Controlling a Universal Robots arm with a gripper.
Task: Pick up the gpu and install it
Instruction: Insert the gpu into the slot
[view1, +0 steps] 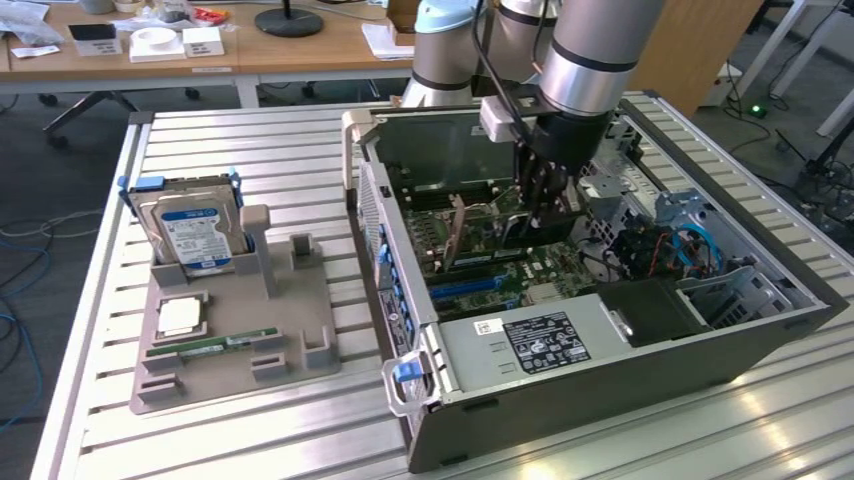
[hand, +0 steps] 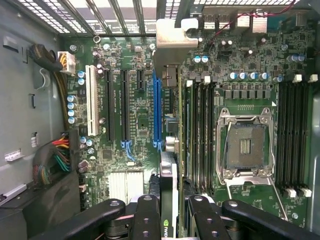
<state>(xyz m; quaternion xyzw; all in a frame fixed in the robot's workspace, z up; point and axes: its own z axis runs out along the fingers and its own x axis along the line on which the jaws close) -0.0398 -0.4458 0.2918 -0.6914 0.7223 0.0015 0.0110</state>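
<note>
Over on the exterior view's left, a grey tray (view1: 300, 310) sits on the slatted table (view1: 267, 150). It carries a hard drive (view1: 194, 232) standing on edge, a processor chip (view1: 182, 315) and a slim memory stick (view1: 214, 346), none of them touched. Moving right, the computer case (view1: 601, 400) lies open on its side with the arm reaching down into it. The gripper (view1: 547, 205) pinches the graphics card (view1: 534, 232) from both sides, and the card hangs edge-down inside the case above the board. From the wrist, the fingers (hand: 147, 215) flank the card's top edge (hand: 168, 175), its metal bracket (hand: 172, 32) points at the case's back wall, and the card runs alongside the long blue slot (hand: 157, 105). I cannot tell whether its lower edge has met the slot. Further right lie the memory slots and the bare processor socket (hand: 245, 145). As I read it, the pickup is done and the installing is in hand. Seating the card would call for its contact edge to sit square over the slot and its bracket to meet the rear opening, then a straight, even push with no twist.
</note>
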